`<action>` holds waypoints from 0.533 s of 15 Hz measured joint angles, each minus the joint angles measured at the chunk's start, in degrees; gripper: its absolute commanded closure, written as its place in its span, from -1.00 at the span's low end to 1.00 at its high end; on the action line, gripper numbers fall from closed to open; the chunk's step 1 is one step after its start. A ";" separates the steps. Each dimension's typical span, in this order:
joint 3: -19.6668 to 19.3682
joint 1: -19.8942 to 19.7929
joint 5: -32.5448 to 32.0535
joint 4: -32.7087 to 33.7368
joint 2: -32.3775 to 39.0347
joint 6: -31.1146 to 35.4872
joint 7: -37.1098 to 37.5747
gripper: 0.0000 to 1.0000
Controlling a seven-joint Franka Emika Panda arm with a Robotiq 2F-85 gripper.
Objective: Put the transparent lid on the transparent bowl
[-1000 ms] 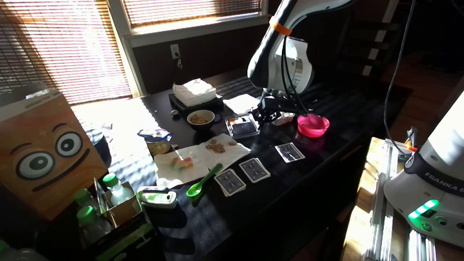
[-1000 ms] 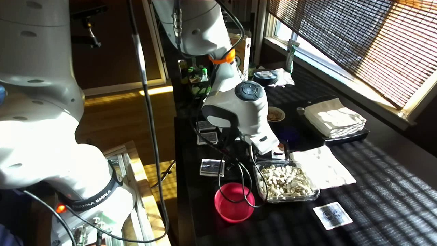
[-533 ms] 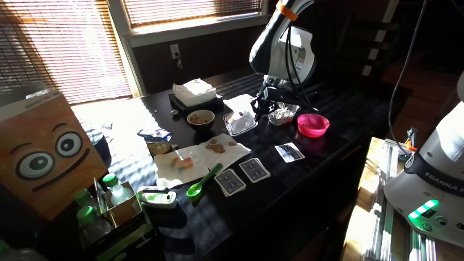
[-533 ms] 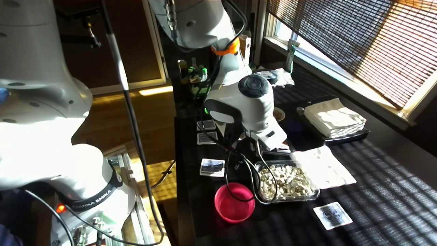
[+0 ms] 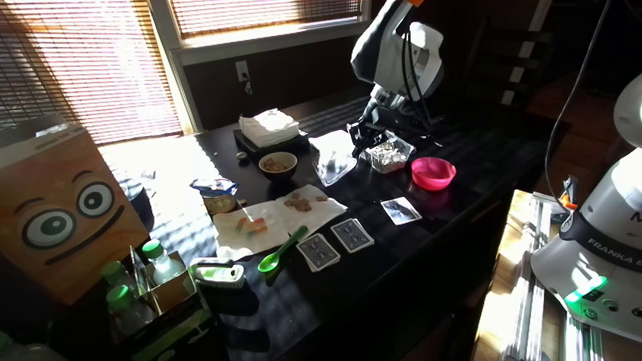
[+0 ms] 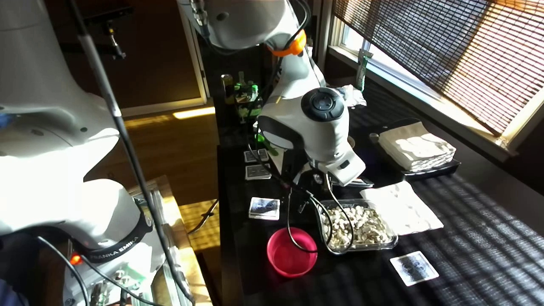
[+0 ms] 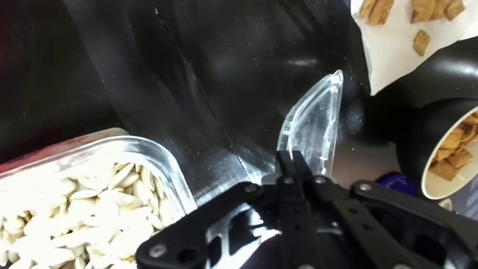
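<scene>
The hand is clenching the lid by its rim, closed tight on the thin plastic, so I am judging the pick-up done and the carry to be the current step. The bowl is going uncovered as yet: the lid is hanging tilted from that grip, reaching away from the bowl toward the end edge of the desk where the bottles are standing. Whether its lowest corner is touching the desk I am not managing to tell. The bowl is resting just beside the hand, nearer the opposite end edge, full of pale seeds; the pink bowl is sitting next to it, closer to the edge by the robot's base.

The next move, as I am reading it, is calling for a little lift over the bowl's rim, a turn to bring the lid flat, and a shift toward that opposite end edge until corners are lining up over corners; only then a gentle lowering and a press. I am half worrying that so narrow a pinch is going to be letting the lid swivel, and that a low pass is going to be nudging the bowl or scattering seeds
</scene>
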 measured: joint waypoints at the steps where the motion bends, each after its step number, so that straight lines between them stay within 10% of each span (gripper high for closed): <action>1: 1.35 -1.66 1.29 0.00 -0.32 -0.93 -1.72 0.99; 8: 7.78 -11.39 11.41 -0.02 -2.95 -8.37 -13.87 0.99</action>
